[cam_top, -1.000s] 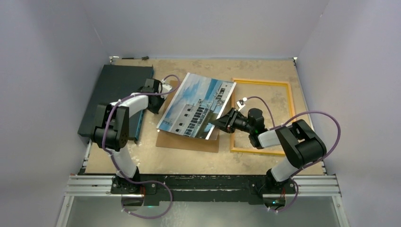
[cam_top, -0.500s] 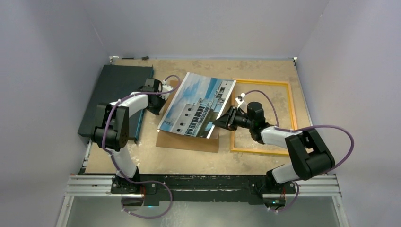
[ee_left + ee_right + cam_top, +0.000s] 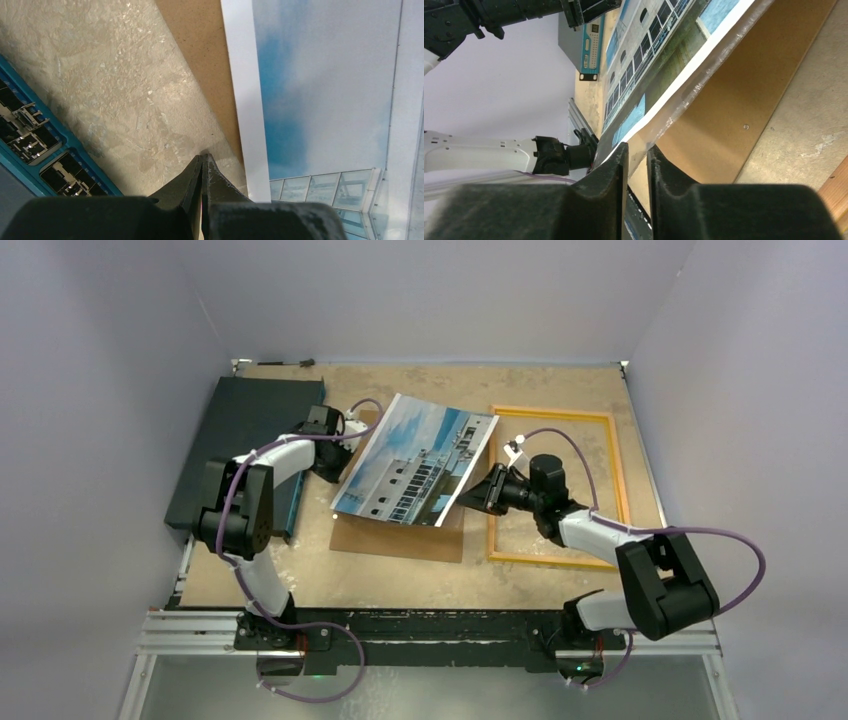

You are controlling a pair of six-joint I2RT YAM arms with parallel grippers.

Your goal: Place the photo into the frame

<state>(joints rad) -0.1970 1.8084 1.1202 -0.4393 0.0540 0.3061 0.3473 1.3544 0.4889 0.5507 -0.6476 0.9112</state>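
Table [image 3: 420, 575] sandy tan, speckled, scuffed; plain pale grey walls [image 3: 440, 290] on 3 sides; metal rail [image 3: 190, 630] at near edge. Photo [image 3: 415, 462] mid table, pic side up, over brown backing board [image 3: 400, 538], right side tipped up. R gripper [image 3: 636, 150] narrow, closing around photo's near-right edge. L gripper [image 3: 202, 157] squeezed tight, holding nothing, tip by photo's left edge. Yellow frame [image 3: 550, 411] flat at right, just beside photo. Dark slab [image 3: 245, 430] at left

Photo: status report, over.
Left gripper shut, tip beside photo edge. Right gripper straddles photo's raised edge, grip unconfirmed. Photo tilted over board, not in frame. Right arm crosses frame.
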